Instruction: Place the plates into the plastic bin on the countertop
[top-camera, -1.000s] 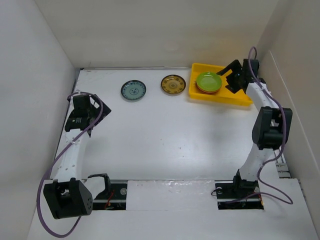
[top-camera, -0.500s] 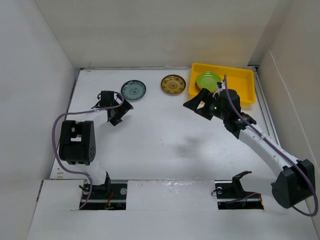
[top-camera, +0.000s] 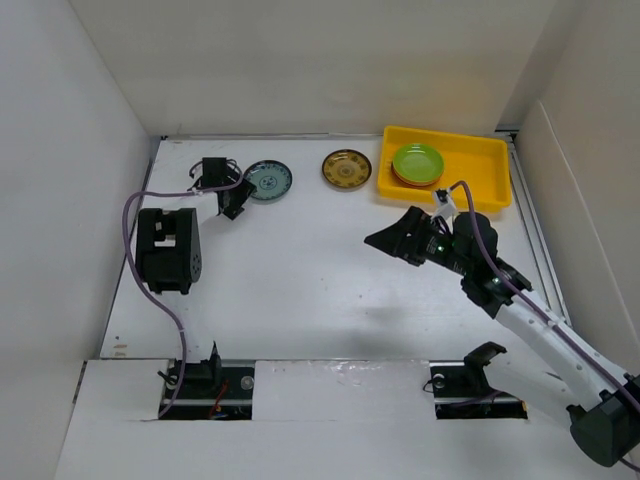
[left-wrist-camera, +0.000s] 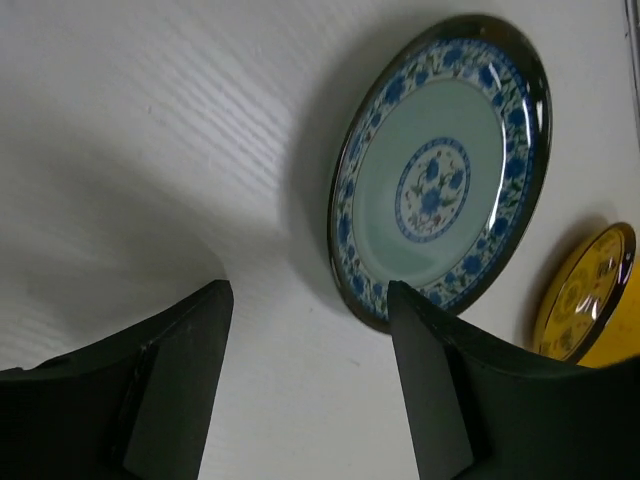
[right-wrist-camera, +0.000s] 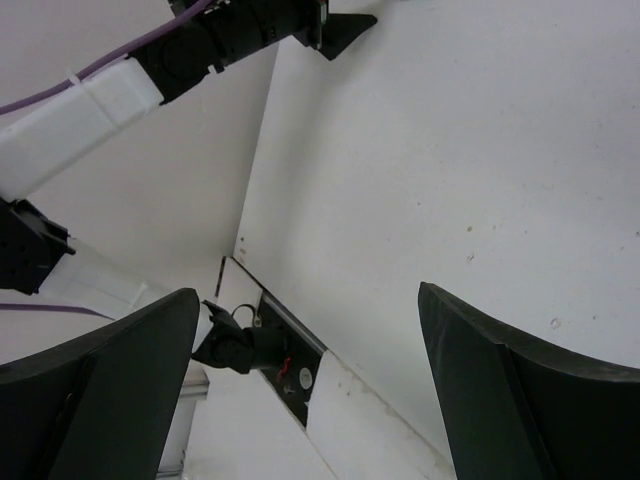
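Looking down from the top view, my left gripper (top-camera: 232, 197) sits just beside the teal plate (top-camera: 267, 180) on the countertop (top-camera: 300, 270). The gold plate (top-camera: 347, 168) lies between that plate and the yellow bin (top-camera: 482, 165). The bin holds a green plate (top-camera: 418, 162) stacked on what looks like an orange plate; the rest of its floor is bare. My right gripper (top-camera: 393, 243) hangs mid-counter, well apart from any plate. Left wrist view: the teal plate lies flat just ahead of my spread fingers (left-wrist-camera: 175, 380), nothing held, gold plate behind it. It's probably light, hard, glazed, slippery and chippable, so I'd pinch the raised rim at the near edge. Right wrist view: fingers (right-wrist-camera: 500, 390) wide apart, empty, only bare countertop and the left arm (right-wrist-camera: 150, 70) in sight.
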